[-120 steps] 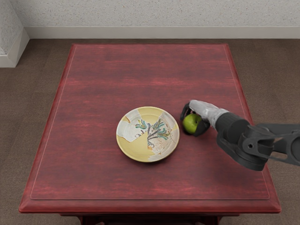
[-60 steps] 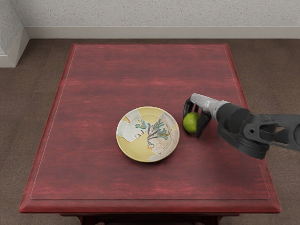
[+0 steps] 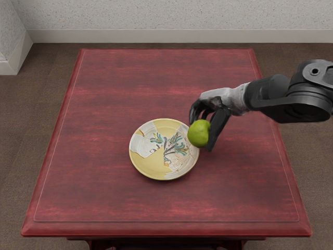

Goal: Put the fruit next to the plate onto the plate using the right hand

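Head view: the right hand [image 3: 210, 117] grasps the round green fruit [image 3: 199, 133] over the right rim of the yellow painted ceramic plate [image 3: 136, 161]. Best to carry it left to the plate's middle and lower it before opening the fingers, lest it roll off.

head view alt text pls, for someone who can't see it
The right robot hand, on an arm from the picture's right edge, grips a green fruit at the right rim of a yellow plate with a leafy design. The plate sits near the middle of a red wooden table.
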`<act>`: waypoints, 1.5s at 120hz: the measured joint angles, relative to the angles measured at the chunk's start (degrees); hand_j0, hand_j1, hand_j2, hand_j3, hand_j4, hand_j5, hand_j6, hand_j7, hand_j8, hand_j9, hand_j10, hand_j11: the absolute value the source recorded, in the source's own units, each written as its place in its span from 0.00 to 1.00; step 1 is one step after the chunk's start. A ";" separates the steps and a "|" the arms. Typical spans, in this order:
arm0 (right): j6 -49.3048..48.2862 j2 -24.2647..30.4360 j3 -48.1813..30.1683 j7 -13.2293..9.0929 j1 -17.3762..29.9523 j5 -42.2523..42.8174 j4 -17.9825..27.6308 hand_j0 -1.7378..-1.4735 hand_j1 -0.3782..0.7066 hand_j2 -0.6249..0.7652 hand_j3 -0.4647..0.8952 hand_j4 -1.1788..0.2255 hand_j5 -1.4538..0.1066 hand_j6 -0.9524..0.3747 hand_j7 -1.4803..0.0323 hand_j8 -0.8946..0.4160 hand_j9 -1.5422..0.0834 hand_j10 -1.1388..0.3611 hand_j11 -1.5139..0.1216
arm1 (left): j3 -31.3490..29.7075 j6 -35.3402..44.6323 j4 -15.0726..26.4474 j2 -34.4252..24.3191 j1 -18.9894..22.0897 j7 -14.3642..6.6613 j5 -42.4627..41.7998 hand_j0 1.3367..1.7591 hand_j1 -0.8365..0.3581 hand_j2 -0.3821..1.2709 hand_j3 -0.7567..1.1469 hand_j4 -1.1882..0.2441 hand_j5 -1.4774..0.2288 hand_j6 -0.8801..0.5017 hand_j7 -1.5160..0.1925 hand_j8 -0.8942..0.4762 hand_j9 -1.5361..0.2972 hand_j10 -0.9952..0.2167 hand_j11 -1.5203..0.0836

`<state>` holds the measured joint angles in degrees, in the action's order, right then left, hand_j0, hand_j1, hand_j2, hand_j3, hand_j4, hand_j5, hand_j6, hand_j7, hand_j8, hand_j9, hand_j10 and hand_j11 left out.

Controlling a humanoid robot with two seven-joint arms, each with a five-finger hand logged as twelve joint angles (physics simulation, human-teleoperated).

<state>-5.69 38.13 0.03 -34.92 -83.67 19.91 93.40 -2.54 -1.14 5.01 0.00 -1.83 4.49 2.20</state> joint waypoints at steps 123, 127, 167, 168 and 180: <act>2.03 -17.50 -0.33 -0.07 2.31 0.04 -16.41 0.30 0.43 0.51 0.34 0.50 0.46 0.44 0.53 0.43 0.51 0.44 0.49 | -0.01 0.00 0.00 0.00 -0.01 0.00 0.00 0.76 0.76 0.26 0.40 0.67 0.69 0.47 0.71 0.48 0.67 0.63 0.76; 2.19 -17.52 -0.35 -0.08 2.31 0.74 -16.44 0.30 0.42 0.49 0.34 0.52 0.50 0.45 0.56 0.43 0.54 0.46 0.51 | -0.01 0.00 0.00 0.00 -0.02 0.00 0.00 0.76 0.76 0.26 0.40 0.67 0.69 0.47 0.71 0.48 0.67 0.63 0.76; 0.66 -14.04 -4.62 -0.08 2.26 0.92 -14.23 0.30 0.18 0.45 0.34 0.73 0.79 0.61 0.84 0.58 0.81 0.65 0.79 | -0.01 0.00 0.00 0.00 0.02 0.00 0.00 0.76 0.76 0.26 0.40 0.67 0.69 0.47 0.71 0.48 0.67 0.63 0.76; 0.28 -13.74 -4.98 -0.08 2.29 0.49 -14.14 0.30 0.18 0.45 0.34 0.73 0.79 0.61 0.84 0.58 0.82 0.66 0.79 | -0.01 0.00 0.00 0.00 0.00 0.00 0.00 0.76 0.76 0.26 0.40 0.67 0.69 0.47 0.71 0.48 0.67 0.63 0.76; -6.24 -9.33 -9.89 -0.08 3.38 -6.50 -13.46 0.30 0.13 0.45 0.34 0.76 0.83 0.64 0.88 0.61 0.86 0.69 0.83 | -0.01 0.00 0.00 0.00 -0.02 0.00 0.00 0.76 0.76 0.26 0.40 0.67 0.69 0.47 0.71 0.48 0.67 0.63 0.76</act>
<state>-11.93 28.80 -9.86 -35.00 -80.29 13.41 79.94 -2.55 -1.14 5.01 0.00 -1.84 4.48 2.20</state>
